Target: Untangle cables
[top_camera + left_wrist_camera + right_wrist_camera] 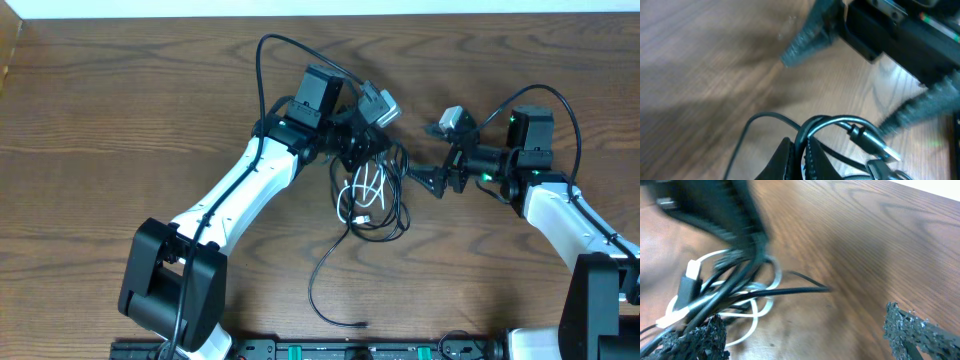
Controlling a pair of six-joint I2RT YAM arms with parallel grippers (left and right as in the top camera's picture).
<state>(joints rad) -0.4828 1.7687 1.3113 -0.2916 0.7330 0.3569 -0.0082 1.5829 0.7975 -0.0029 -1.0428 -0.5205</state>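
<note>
Left jaws pinching cables, right jaws wide

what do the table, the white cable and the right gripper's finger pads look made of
Table: wood or wood-look laminate, matte brown, with grain lines.
White cable: likely smooth plastic or rubber sheathing; it curls in soft loops.
Finger pads of the right gripper: black, rough, crumbly-looking, perhaps foam or a grip coating.
</note>
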